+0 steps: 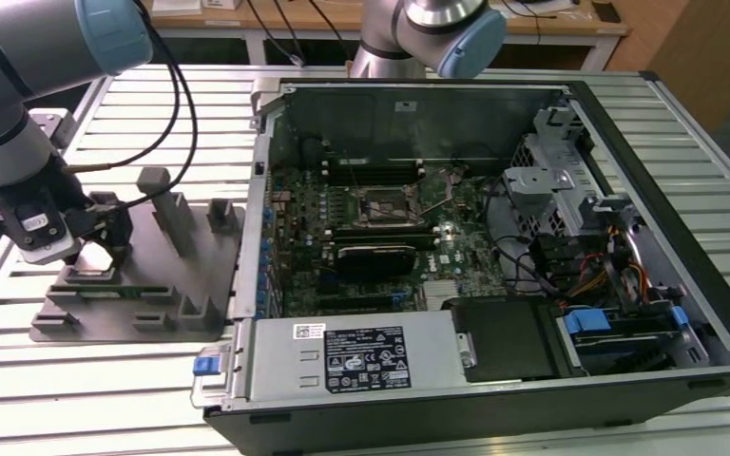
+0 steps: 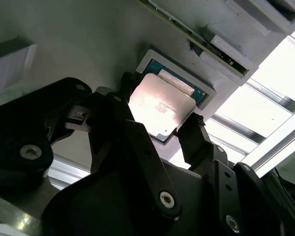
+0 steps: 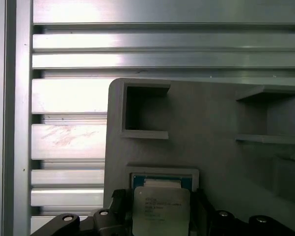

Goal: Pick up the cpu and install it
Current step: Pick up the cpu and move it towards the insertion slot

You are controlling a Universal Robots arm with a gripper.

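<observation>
Jaws hang at the grey fixture (image 1: pixel 149 313) on the desk (image 1: pixel 111 399), at the exterior view's left, on the end of the arm (image 1: pixel 10 142). The open computer case (image 1: pixel 669 133) with its motherboard socket (image 1: pixel 384 202) lies well apart, toward that view's right. By my reading only the pick-up is under way, and the install is all left to do.

In the second wrist view the jaws stand open at two opposite sides of the cpu (image 2: pixel 159 103), straddling it at its pale-rimmed pocket (image 2: pixel 208 93). Whether it is clear of the pocket floor I cannot tell. It lies flat, silver top toward the camera.

In the first wrist view the cpu (image 3: pixel 161 209) sits between the dark jaws, its edges square with the pocket's rim (image 3: pixel 162 170). It is square itself, so it has no long axis to speak of.
</observation>
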